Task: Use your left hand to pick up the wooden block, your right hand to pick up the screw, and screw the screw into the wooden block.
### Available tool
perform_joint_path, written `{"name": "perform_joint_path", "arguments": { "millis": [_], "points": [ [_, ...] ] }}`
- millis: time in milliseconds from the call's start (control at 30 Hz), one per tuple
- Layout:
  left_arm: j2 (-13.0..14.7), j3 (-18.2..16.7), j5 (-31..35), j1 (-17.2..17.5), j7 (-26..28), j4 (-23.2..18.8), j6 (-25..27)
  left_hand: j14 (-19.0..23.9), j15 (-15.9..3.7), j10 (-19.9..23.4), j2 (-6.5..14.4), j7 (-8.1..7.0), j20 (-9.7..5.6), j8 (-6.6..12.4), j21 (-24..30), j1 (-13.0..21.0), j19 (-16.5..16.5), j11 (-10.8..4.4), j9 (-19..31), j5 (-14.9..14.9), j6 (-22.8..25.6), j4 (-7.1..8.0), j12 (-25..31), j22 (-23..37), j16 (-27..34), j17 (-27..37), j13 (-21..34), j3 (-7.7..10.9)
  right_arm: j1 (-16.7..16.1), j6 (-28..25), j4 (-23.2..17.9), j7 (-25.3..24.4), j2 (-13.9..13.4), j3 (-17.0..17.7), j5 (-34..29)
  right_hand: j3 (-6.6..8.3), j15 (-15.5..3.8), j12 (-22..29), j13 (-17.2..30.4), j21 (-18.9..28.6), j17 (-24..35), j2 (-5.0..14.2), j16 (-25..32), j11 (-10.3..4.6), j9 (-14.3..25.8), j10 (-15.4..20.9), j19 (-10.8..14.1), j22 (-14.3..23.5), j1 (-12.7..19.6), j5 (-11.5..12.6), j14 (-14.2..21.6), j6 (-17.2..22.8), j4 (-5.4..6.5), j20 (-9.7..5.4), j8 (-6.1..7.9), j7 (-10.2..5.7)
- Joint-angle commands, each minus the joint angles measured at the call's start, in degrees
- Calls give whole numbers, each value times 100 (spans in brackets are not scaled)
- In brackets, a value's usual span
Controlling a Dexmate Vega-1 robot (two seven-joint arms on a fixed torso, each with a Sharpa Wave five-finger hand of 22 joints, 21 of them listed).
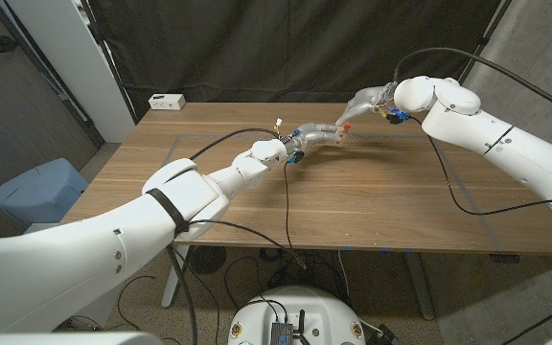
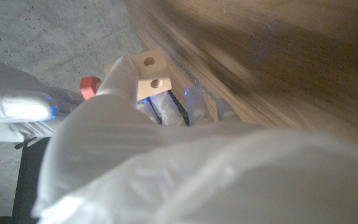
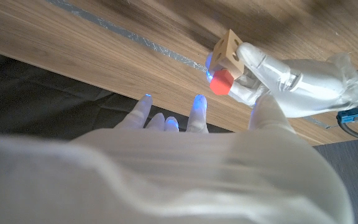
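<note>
Wood, pale and rigid: the wooden block is light, will not deform, and offers flat faces for a firm pinch; judge it safe to squeeze. Your left hand holds it above the surface, fingers closed on its sides, the thumb lying on a holed face. The screw, red-headed, small and likely slippery, sits against the block; grip it by the head. Your right hand hovers nearby; it does not hold the screw. The left wrist view shows two threaded holes; the right wrist view shows your right fingers spread.
</note>
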Motion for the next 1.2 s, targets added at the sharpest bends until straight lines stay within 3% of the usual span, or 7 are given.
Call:
{"name": "perform_joint_path", "arguments": {
  "millis": [33,133,433,667,1200],
  "points": [
    [4,-5,9,-7,-6,7,0,44,-482,50,56,171,19,18,35,1,43,5,24,44,264,5,19,13,3,14,4,47,30,76,-94,264,-108,-16,-130,44,-20,14,25,24,2,14,12,-19,22,-68,-15,11,187,-39,-54,-63,-89,12,-43,-92],
    [3,-5,7,-6,-9,7,-4,44,-483,50,54,171,19,18,35,-2,46,5,23,43,265,6,19,13,2,15,2,46,-9,48,-158,280,-149,-1,-196,107,-61,17,24,35,0,-8,32,-96,29,-148,-14,9,366,-40,-63,-179,-147,4,-87,-249],
    [16,-19,8,25,-43,4,-101,49,-478,52,62,173,25,16,35,0,55,4,23,44,259,8,20,13,5,18,1,49,-245,-26,-359,56,-247,96,-436,190,-164,51,22,67,-3,-36,68,-155,58,-153,55,8,611,-26,-24,-230,-186,-63,-80,-431],
    [27,-30,15,43,-76,2,-157,47,-479,53,58,186,24,23,34,2,58,3,24,44,275,6,21,13,2,18,0,49,-486,-10,-408,-298,-242,205,-550,269,-270,124,20,120,-11,-112,130,-238,133,28,229,12,928,-2,142,-9,-195,-173,87,-576],
    [39,-36,29,40,-90,3,-127,48,-485,49,50,175,4,19,34,0,69,6,24,43,267,6,22,14,-1,17,-2,47,-764,-17,-431,-729,-176,344,-700,341,-435,191,19,159,0,-145,210,-358,260,329,451,19,1273,17,413,547,-135,-262,449,-677]
  ]
}}
